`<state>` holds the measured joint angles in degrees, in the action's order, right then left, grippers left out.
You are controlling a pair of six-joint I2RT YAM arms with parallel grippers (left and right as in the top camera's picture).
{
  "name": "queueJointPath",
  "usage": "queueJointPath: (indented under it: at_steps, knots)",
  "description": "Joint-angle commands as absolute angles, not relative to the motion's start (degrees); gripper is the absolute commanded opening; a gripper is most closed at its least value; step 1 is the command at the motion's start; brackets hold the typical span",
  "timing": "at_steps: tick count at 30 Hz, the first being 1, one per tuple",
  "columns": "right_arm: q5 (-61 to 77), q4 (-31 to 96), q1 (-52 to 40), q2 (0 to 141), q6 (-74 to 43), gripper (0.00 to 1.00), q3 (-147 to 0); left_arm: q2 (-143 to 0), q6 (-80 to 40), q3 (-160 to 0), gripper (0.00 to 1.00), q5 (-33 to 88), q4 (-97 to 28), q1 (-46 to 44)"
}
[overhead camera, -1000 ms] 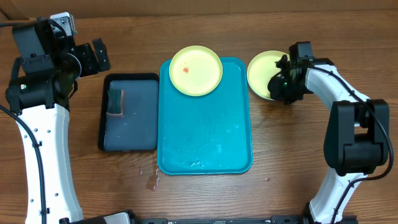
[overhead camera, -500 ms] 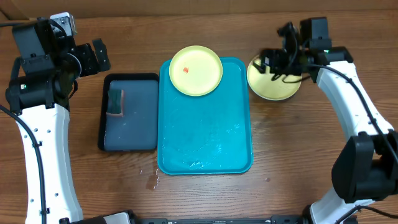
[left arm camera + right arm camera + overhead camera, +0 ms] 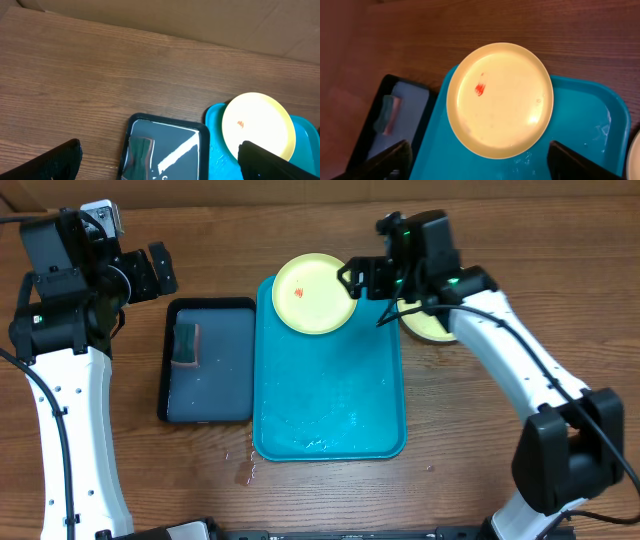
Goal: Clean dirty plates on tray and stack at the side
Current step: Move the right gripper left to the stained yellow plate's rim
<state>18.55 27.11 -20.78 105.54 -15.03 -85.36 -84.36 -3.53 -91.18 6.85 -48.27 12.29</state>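
- teal tray [image 3: 330, 410] lies in the middle of the wooden table [image 3: 480, 450], with wet patches on its floor.
- one pale yellow-green plate [image 3: 313, 293] sits at the tray's far end, its edge hanging out over the far rim. a small red smear [image 3: 479, 89] shows left of its middle.
- my right gripper [image 3: 362, 280] hovers over that plate's right edge, jaws spread wide and holding nothing. in the wrist view my fingers [image 3: 385, 160] stand far apart with only air between them.
- a second yellow-green plate [image 3: 428, 330] rests on the table just right of the tray, partly hidden under my right arm [image 3: 510, 360].
- my left gripper [image 3: 148, 272] hangs over the table's far left, well apart from the teal tray, jaws wide and empty.
- a dark tray [image 3: 215, 395] lies just left of the teal one, with a green sponge [image 3: 186, 345] on its left side.
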Motion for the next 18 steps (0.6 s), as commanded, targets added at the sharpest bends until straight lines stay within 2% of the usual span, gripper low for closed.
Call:
queueJointPath:
  at_steps: [1,4,14,18]
  knots:
    - [8.69,25.61,-23.33,108.55,-16.78,0.82,-84.75,-84.75,-4.54,-91.50,1.00,7.27,-48.21,11.99]
    - [4.47,23.49,-24.84,110.91,-16.80,0.78,-84.75,-84.75,-4.54,-91.50,1.00,7.27,-48.21,11.99]
    - [1.13,16.97,-24.86,119.48,-18.52,0.79,-84.75,-84.75,-4.51,-91.50,1.00,7.27,-48.21,11.99]
    - [1.10,15.44,-24.84,121.25,-18.50,0.73,-84.75,-84.75,-4.54,-91.50,1.00,7.27,-48.21,11.99]
